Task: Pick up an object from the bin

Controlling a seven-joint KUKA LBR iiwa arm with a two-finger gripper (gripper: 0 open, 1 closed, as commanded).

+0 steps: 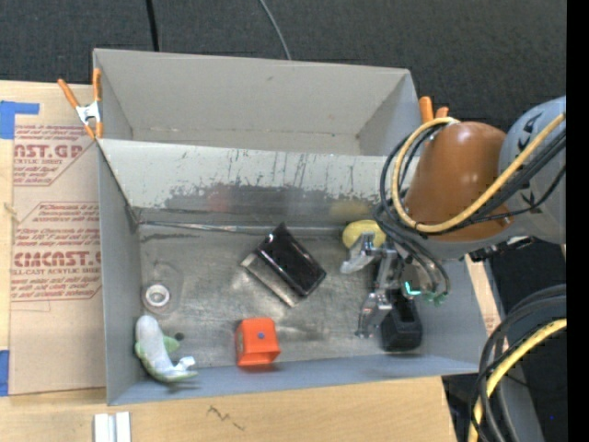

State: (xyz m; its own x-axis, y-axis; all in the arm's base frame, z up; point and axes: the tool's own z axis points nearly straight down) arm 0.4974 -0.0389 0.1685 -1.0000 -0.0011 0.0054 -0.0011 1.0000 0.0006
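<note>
While the jaws hang apart, empty, at the right end of the grey bin [248, 109], it holds a flat black case [290, 263] mid-floor, a black block [402, 331] just beside the jaws, an orange cube [258, 343], a green-white toy [158, 350], a yellow lump [357, 233], a white ring [157, 296].

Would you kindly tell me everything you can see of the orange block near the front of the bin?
The orange block is a small, boxy cube, plastic or foam by its look, with a dark bluish spot on its upper face. It sits flat on the bin's grey floor, close to the near wall and apart from the other things. Nothing but the floor touches it.
</note>
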